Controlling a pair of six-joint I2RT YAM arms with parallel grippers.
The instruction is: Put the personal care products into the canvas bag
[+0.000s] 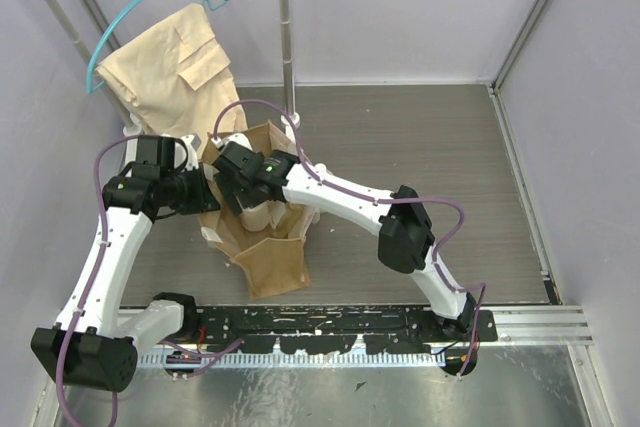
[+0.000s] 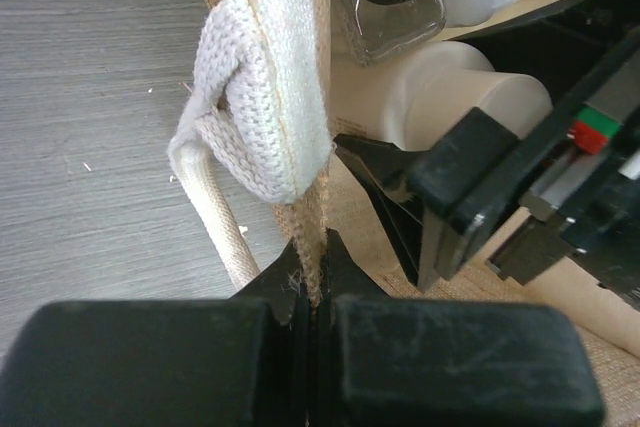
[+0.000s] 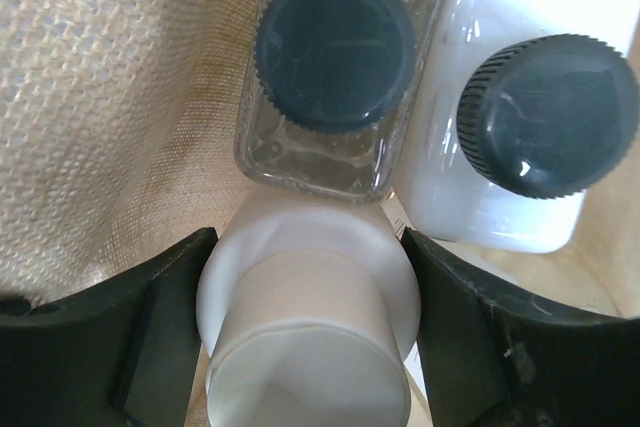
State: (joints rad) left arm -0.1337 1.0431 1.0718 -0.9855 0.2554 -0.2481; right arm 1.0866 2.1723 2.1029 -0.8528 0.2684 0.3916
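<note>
Right fingers [image 3: 150,327] gripping cream bottle [image 3: 305,337], in bag [image 3: 100,97]

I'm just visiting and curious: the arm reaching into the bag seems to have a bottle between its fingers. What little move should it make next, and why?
Probably open the right gripper and let go. The pale bottle it grips is already deep inside the canvas bag, beside the clear bottle and the white bottle, while the left gripper pinches the rim.
</note>
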